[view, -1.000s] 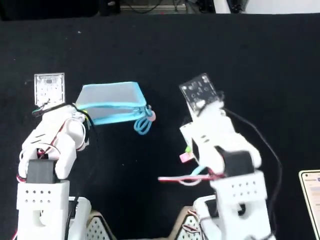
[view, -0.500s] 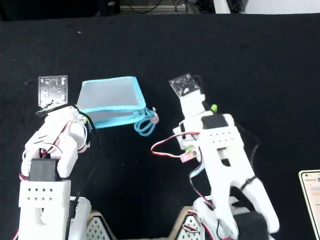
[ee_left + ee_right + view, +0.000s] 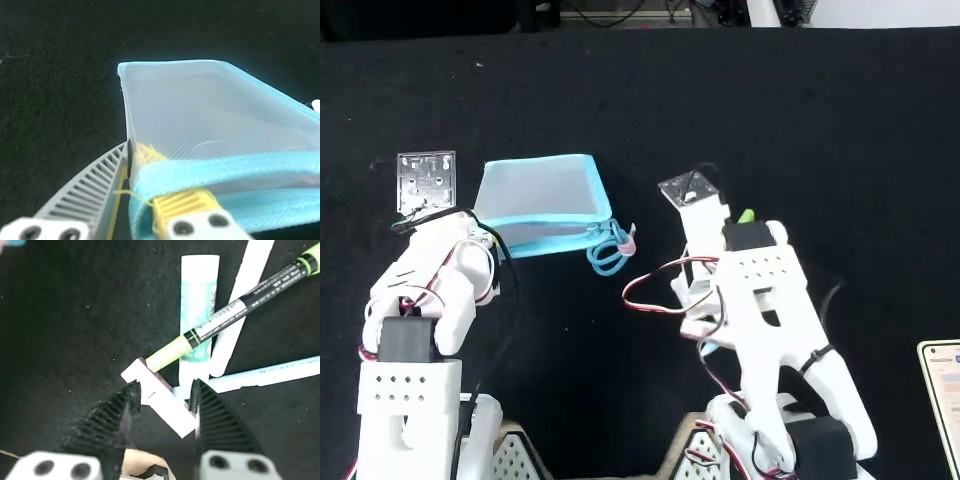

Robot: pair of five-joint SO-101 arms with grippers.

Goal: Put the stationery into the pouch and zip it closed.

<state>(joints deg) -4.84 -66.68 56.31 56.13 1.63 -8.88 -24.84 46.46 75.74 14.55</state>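
A matte black cloth covers the table [image 3: 840,120] from its near edge to its far one, flecked here and there with pale lint and evenly lit, with no hard shadows. Beyond the far edge runs a narrow strip of the room: a dark bulky shape [image 3: 420,15] toward one corner, a tangle of cables [image 3: 620,12] around the middle, and a bright white surface [image 3: 880,12] toward the other corner. Near the front, a phone with a lit screen lies on the cloth, cut off by the frame.
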